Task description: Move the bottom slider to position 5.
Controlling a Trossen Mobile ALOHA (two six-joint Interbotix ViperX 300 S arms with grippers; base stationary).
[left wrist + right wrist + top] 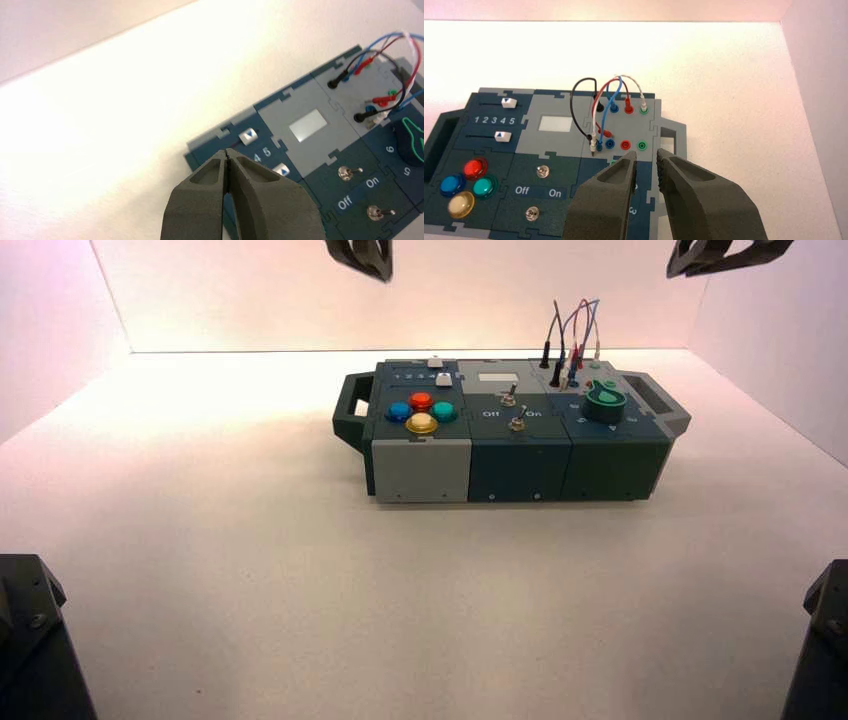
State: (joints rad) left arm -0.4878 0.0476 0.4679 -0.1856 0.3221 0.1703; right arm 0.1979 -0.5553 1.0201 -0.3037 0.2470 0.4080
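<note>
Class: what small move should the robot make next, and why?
Probably lower the shut left gripper toward the bottom slider's small white rectangular knob: it hovers above the dark teal panel beside that knob, not touching; the right gripper hangs open over the sockets.

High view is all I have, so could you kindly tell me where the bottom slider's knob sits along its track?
Observer: By the right wrist view, the knob of the bottom slider sits below the 4 and 5, at about position 5.
Operator: Thanks; what about the left arm?
Observer: The left gripper is shut, fingertips together, above the slider panel.
Operator: And the other?
Observer: The right gripper is open, near the wire sockets.
</note>
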